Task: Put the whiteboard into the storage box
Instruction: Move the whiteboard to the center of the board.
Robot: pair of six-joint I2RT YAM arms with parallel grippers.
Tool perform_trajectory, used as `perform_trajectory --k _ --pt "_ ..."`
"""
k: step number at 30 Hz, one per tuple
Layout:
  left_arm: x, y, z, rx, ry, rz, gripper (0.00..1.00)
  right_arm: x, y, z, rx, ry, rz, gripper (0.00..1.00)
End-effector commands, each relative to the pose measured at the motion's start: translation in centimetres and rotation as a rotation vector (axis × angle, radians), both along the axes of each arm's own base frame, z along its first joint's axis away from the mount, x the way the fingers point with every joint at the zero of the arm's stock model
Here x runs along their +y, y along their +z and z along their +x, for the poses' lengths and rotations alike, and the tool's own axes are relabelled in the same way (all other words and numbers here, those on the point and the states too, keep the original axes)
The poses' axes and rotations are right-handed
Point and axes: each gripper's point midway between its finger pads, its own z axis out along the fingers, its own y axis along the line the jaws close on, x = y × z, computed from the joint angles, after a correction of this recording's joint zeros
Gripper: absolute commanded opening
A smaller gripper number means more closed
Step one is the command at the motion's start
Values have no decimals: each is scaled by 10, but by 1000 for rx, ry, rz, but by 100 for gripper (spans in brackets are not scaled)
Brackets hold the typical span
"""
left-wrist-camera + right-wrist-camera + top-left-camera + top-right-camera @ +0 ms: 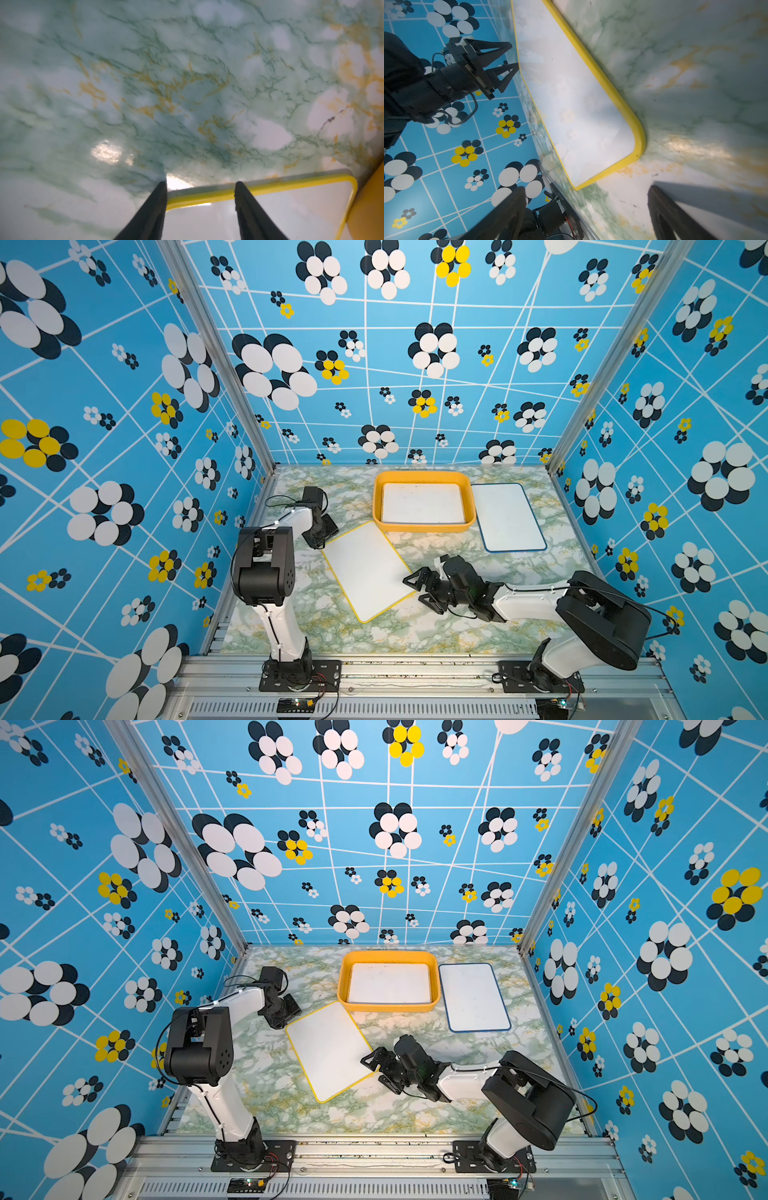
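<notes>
Orange-yel. storage box (pixel 424 527), yel.-rim whiteboard (pixel 368 568), blue-rim whiteboard (pixel 509 516), grn-marble table (pixel 374 639), blue floral walls (pixel 415 377).

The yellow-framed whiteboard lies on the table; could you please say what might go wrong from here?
Lying flat, the yellow-framed whiteboard may slide under the open left gripper instead of lifting. Its corner is near the storage box, which a shove could shift. The box holds a board, so this one may land tilted.
</notes>
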Motion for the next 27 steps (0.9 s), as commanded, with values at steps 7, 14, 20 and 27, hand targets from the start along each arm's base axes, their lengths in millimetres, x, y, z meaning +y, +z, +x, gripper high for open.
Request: perform_trajectory --k 7,14,20,27 --pt "-63 -35 -88 287 -117 -216 55 -14 -32 -5 70 -90 -1 95" --pt "-98 -33 -129 320 -178 -299 56 -64 -52 -21 118 -165 -103 96" --pt "-135 -33 -160 350 -272 -326 56 -113 -39 -32 81 -136 -331 98" --pt "-171 -40 -198 388 -337 -363 55 -146 -18 -33 -5 -80 -464 99"
